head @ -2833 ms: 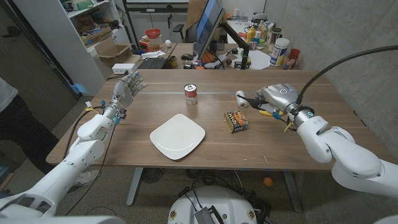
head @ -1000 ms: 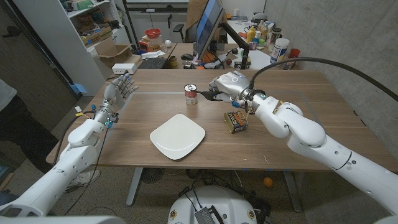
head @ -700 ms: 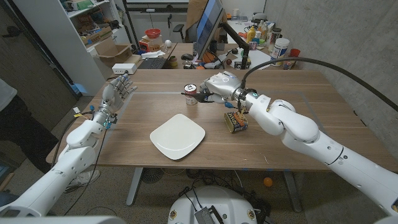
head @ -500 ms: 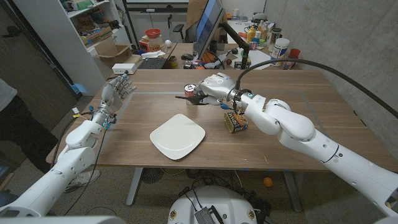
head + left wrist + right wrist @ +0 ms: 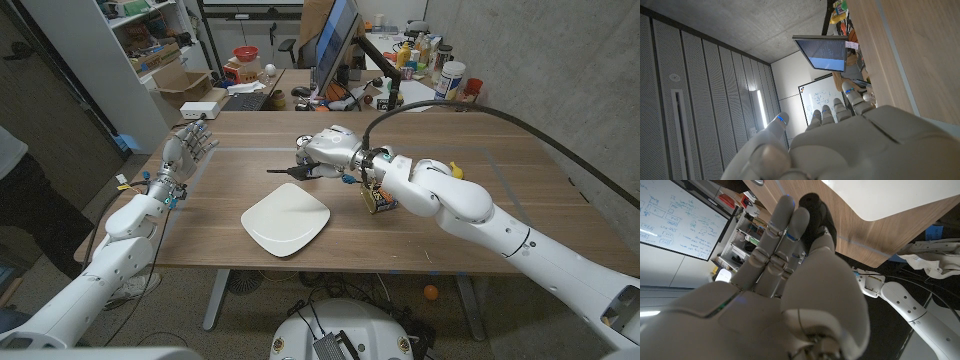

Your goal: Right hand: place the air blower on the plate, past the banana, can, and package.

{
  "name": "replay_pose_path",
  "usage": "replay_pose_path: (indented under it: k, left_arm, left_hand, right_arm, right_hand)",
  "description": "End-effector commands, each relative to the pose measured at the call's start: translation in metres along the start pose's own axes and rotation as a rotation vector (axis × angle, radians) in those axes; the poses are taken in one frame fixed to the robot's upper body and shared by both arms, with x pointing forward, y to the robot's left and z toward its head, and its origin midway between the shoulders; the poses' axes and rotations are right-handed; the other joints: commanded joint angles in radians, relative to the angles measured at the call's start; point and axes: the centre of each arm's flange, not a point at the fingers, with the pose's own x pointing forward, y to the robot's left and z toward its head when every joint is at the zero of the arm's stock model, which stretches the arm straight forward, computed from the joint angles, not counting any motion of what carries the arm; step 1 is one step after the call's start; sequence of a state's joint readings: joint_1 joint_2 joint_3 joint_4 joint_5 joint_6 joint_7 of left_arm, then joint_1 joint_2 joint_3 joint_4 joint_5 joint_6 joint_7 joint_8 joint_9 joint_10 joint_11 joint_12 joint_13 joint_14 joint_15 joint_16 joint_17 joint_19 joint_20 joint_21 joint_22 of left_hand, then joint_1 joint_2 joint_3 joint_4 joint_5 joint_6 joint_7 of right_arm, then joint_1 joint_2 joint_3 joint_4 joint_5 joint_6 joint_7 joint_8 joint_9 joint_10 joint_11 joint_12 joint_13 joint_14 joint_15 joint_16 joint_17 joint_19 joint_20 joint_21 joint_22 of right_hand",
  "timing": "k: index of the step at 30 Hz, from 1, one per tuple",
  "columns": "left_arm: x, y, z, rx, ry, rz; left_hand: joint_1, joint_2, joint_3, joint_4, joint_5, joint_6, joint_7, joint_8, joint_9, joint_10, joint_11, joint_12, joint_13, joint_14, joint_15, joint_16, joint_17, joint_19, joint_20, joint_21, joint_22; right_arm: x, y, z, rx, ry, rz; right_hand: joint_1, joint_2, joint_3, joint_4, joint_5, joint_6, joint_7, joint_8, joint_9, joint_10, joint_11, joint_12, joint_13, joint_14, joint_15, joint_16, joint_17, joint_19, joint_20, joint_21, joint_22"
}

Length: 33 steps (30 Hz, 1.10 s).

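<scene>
My right hand (image 5: 328, 150) grips the air blower (image 5: 288, 170), whose thin black nozzle points toward the robot's left, just above the far edge of the white plate (image 5: 286, 220). In the right wrist view the fingers (image 5: 782, 235) curl around the black bulb (image 5: 814, 206), with the plate's (image 5: 890, 197) corner beyond. The yellow-brown package (image 5: 382, 200) lies under my right forearm, partly hidden. A bit of the yellow banana (image 5: 456, 170) shows behind the arm. The can is hidden behind the hand. My left hand (image 5: 194, 146) stands raised at the table's left side, fingers apart, holding nothing.
Beyond the far edge of the wooden table (image 5: 480, 225) stand a monitor (image 5: 335, 40), bottles and desk clutter. A shelf (image 5: 120, 60) rises at the far left. A person's sleeve (image 5: 10, 150) shows at the left edge. My left arm (image 5: 900, 297) shows in the right wrist view.
My right hand has carried the air blower leftward from the banana's side, past the package and the can, to the plate's far edge. The left hand has barely moved.
</scene>
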State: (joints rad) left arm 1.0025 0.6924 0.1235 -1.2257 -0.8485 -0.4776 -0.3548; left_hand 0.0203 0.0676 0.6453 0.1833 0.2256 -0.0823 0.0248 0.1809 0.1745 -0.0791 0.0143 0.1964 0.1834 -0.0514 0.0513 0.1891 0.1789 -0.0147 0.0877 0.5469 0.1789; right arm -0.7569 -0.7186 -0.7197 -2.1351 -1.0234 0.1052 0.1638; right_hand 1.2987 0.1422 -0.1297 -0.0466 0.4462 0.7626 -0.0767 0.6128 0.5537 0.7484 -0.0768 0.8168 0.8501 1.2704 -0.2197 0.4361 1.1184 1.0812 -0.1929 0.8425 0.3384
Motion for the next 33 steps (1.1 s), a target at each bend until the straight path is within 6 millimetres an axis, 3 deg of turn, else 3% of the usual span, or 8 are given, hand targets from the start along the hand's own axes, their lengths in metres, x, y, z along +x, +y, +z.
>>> replay_pose_path:
  k: [1, 14, 33]
  left_arm:
    - [0.0, -0.001, 0.0, 0.005, 0.007, 0.0]
    - [-0.001, -0.004, 0.0, 0.011, 0.015, -0.001]
    - [-0.004, -0.003, -0.004, 0.009, 0.025, 0.002]
  left_hand:
    - [-0.006, 0.107, -0.003, 0.001, 0.006, 0.002, 0.0, 0.003, 0.003, 0.0, 0.0, 0.004, 0.002, 0.0, 0.011, 0.002, 0.004, 0.005, 0.009, -0.003, 0.005]
    - [-0.006, 0.107, -0.003, 0.001, 0.006, 0.001, 0.0, 0.003, 0.003, -0.001, -0.001, 0.003, 0.002, 0.0, 0.01, 0.002, 0.004, 0.005, 0.009, -0.005, 0.005]
    - [-0.006, 0.107, -0.004, 0.001, 0.006, 0.001, -0.001, 0.003, 0.003, -0.002, 0.001, 0.003, 0.002, 0.0, 0.011, 0.001, 0.004, 0.006, 0.009, -0.008, 0.006]
  right_arm:
    - [0.017, 0.014, 0.019, 0.022, -0.077, 0.037]
    - [0.039, 0.03, 0.038, 0.065, -0.12, 0.024]
    - [0.059, 0.053, 0.038, 0.006, -0.087, 0.043]
  right_hand:
    - [0.003, 0.009, -0.008, 0.004, -0.001, 0.01, 0.006, 0.007, 0.001, 0.008, 0.007, 0.001, 0.004, 0.012, 0.0, -0.004, 0.004, -0.005, -0.021, 0.008, -0.001]
    - [0.009, 0.012, -0.013, 0.008, -0.001, 0.013, 0.009, 0.011, -0.004, 0.015, 0.006, -0.001, 0.002, 0.016, 0.0, -0.013, 0.008, -0.01, -0.021, 0.023, -0.009]
    - [0.015, 0.013, -0.021, 0.016, -0.002, 0.013, 0.008, 0.017, -0.009, 0.02, 0.001, -0.004, 0.004, 0.022, 0.0, -0.024, 0.017, -0.017, -0.021, 0.045, -0.023]
